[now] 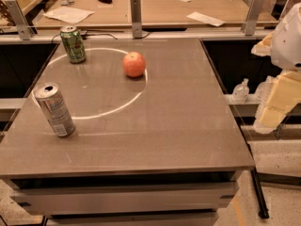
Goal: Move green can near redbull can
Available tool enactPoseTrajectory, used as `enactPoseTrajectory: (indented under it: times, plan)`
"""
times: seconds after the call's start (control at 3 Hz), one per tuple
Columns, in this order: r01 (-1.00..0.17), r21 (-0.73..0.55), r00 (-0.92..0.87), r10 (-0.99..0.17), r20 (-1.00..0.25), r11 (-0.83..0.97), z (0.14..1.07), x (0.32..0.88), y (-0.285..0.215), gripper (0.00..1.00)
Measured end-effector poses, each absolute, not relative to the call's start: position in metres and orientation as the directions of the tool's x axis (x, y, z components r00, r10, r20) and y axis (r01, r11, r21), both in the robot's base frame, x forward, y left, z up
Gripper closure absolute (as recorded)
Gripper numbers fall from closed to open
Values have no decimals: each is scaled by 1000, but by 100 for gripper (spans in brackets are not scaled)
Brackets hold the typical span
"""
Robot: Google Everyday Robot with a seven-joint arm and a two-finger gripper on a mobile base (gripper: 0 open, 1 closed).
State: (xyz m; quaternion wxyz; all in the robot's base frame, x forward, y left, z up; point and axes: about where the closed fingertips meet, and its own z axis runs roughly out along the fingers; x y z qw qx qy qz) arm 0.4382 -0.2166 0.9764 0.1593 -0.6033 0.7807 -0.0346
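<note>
The surface (178,126) is a smooth, rectangular, grey-brown slab with a faint stone-like speckle and a thin bright ring of reflected light across its far left part. The green can (73,44) stands upright near the far left corner, right on that ring: a short cylinder with a green body, pale and red markings and a silver top. The redbull can (54,109), slimmer and taller, silver-grey with faint print, stands by the left edge nearer the front, well apart from the green can; its dull metal top shows a dark opening. A round, matte red-orange apple (134,64) sits between the centre and the far edge.

The arm's white casing (289,41) is at the right border, off the surface. The cream-yellow blocky gripper (273,114) hangs below it, beside the right edge and touching nothing; it is fully open.
</note>
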Motion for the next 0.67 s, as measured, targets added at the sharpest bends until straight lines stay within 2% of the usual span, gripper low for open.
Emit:
enactPoseTrajectory:
  times: [0.67]
  plan:
    - [-921, -240, -250, -938, -239, 307, 979, 444, -220, 0]
